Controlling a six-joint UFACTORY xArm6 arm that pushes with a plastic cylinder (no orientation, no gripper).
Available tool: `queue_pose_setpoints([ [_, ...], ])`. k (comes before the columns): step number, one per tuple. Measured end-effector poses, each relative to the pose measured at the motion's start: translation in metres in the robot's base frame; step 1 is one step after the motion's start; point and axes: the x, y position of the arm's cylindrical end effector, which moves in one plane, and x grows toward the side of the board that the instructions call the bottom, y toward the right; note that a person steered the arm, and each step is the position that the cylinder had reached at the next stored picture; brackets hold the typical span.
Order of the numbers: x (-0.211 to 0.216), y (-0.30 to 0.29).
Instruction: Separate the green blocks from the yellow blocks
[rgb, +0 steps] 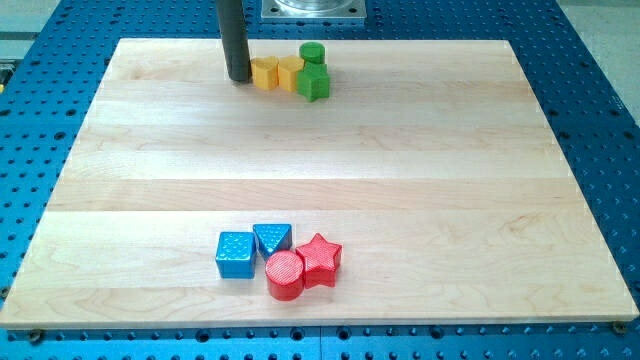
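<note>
Two yellow blocks sit side by side near the view's top: the left yellow block (264, 72) and the right yellow block (290, 72). A green cylinder (312, 54) stands just behind the right one, and a green block (314, 83) touches its right side. All of them form one tight cluster. My tip (238, 77) rests on the board just left of the left yellow block, close to or touching it.
The wooden board (320, 150) lies on a blue perforated table. Near the view's bottom sit a blue cube (235, 254), a blue triangle (273, 238), a red cylinder (285, 275) and a red star (320, 259), clustered together.
</note>
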Motion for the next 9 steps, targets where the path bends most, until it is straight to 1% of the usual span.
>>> queue_pose_setpoints([
  [3, -0.002, -0.008],
  [4, -0.032, -0.063],
  [5, -0.031, -0.037],
  [6, -0.030, 0.017],
  [7, -0.022, 0.089],
  [8, -0.022, 0.133],
  [9, 0.011, 0.122],
])
